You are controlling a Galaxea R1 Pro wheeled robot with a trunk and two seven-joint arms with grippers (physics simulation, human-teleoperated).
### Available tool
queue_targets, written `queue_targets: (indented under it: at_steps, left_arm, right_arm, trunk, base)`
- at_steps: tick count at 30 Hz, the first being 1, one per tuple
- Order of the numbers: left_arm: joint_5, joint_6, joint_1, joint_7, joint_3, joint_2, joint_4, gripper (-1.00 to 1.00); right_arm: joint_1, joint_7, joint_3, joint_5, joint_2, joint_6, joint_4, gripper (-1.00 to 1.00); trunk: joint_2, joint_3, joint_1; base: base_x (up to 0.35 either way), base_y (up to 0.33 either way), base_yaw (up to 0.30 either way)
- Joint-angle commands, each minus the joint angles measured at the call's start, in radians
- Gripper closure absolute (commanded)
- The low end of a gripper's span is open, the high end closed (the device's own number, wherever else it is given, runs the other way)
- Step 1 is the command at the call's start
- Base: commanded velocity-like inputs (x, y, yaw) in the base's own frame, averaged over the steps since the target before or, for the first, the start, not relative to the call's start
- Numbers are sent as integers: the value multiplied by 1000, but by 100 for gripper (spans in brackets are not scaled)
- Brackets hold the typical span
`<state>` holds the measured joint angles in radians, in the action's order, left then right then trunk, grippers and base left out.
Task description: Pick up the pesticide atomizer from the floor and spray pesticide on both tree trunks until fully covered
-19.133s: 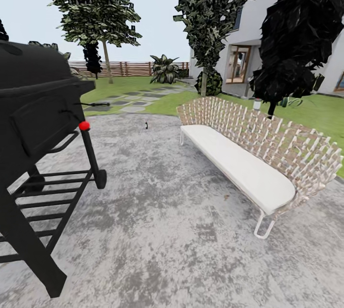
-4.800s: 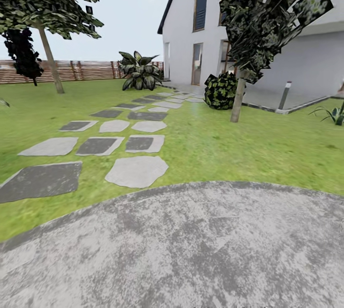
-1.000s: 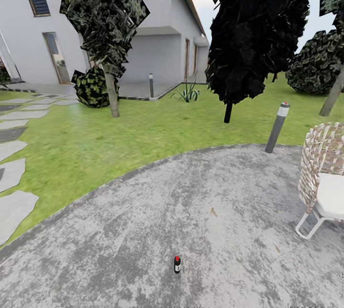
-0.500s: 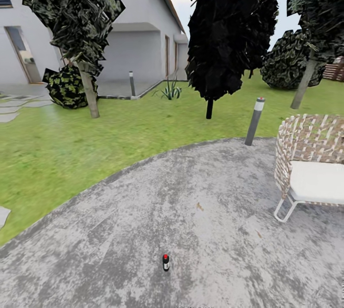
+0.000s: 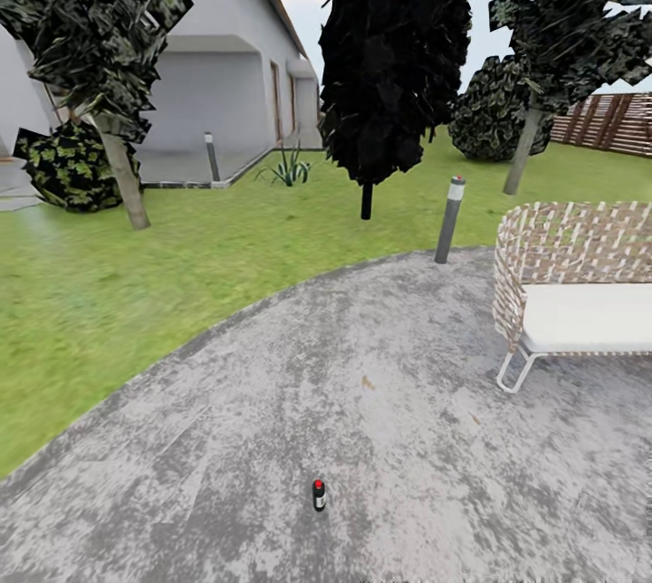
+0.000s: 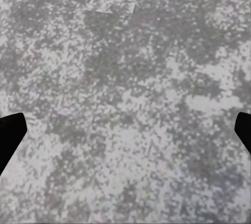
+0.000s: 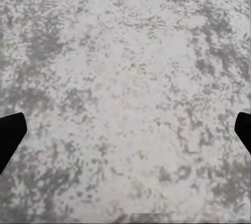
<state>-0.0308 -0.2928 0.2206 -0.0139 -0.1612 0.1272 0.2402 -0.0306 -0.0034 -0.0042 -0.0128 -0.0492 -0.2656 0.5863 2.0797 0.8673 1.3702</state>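
- While the pesticide atomizer (image 5: 318, 494) stands upright on the near grey paving (image 5: 380, 402), well short of the lawn (image 5: 181, 266), it is small and easily toppled if the base is driven too close.
- The left gripper (image 6: 125, 130) and right gripper (image 7: 125, 130) are seen spread apart, with bare paving between their fingertips; nothing is held.
- The dark columnar tree (image 5: 389, 58) could be mistaken for the pale-trunked trees (image 5: 122, 176).
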Motion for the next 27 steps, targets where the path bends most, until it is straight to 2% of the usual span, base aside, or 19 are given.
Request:
queue_targets:
  at_steps: [1,20,27]
  left_arm:
    - [-3,-3,0,-1,2,0,-1,-100]
    - [-3,-3,0,-1,3,-1,0,-100]
    - [-3,-3,0,-1,2,-1,0,-100]
  right_arm:
    - [-1,-1,0,-1,0,-3,0,-100]
    - [-1,0,0,-1,0,-3,0,-100]
    - [-1,0,0,-1,0,-3,0,-100]
  trunk:
    - [0,2,0]
    - [0,9,0]
    - [0,9,0]
  base:
    - [0,308,-270]
    - [0,304,-280]
    - [0,156,-289]
